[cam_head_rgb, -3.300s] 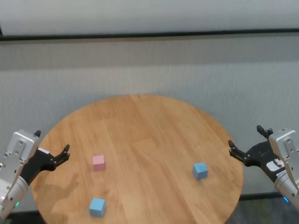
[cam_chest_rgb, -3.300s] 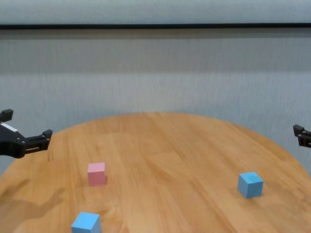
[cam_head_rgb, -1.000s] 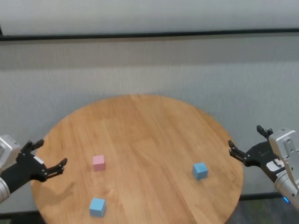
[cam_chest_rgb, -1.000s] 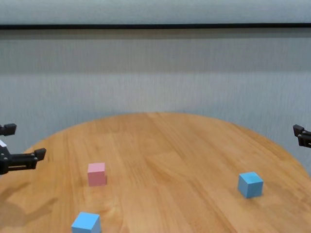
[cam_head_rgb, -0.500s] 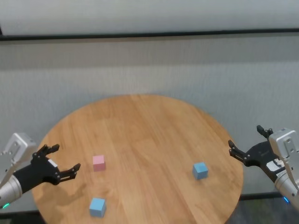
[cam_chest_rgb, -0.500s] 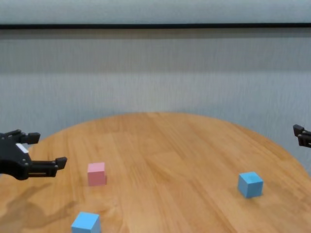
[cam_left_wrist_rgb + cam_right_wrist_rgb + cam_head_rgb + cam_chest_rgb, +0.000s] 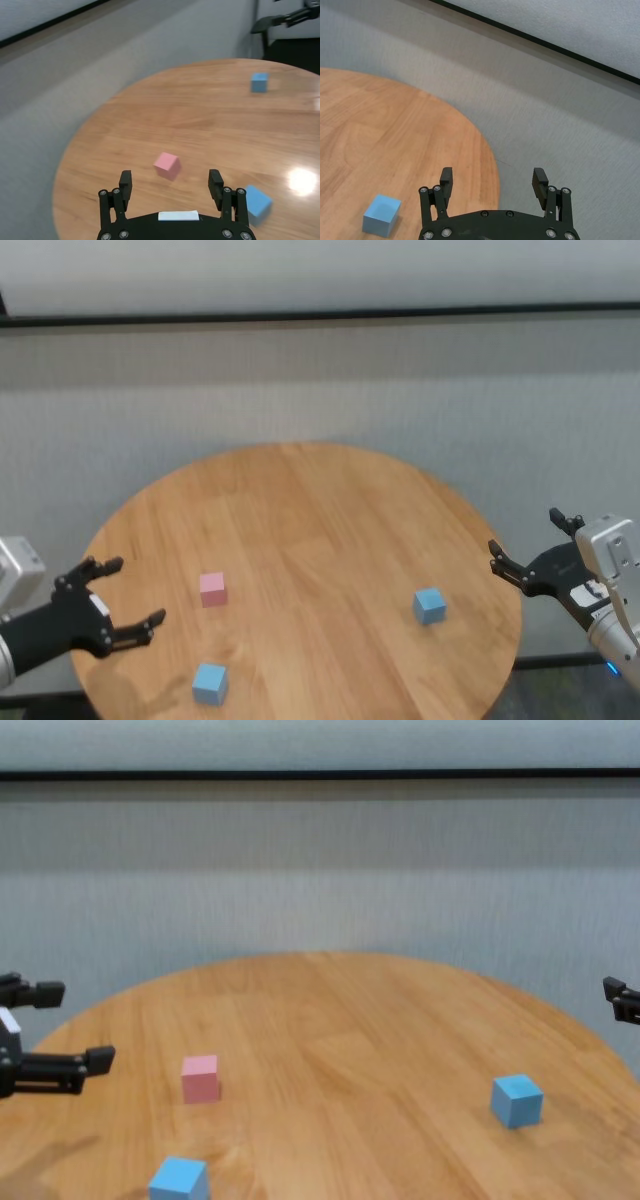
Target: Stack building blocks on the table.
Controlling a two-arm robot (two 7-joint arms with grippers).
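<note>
Since the earlier frames only the left gripper has been shifted, inward over the left rim of the table; its jaws are spread and empty, and the parked right gripper beyond the right rim is spread too. Nothing is stacked; an approach seems in hand. The pink block and near blue block lie ahead, the far blue block well apart. Cubes have no long axis; jaws should be squared to flat faces.

bright, even light; table glare
</note>
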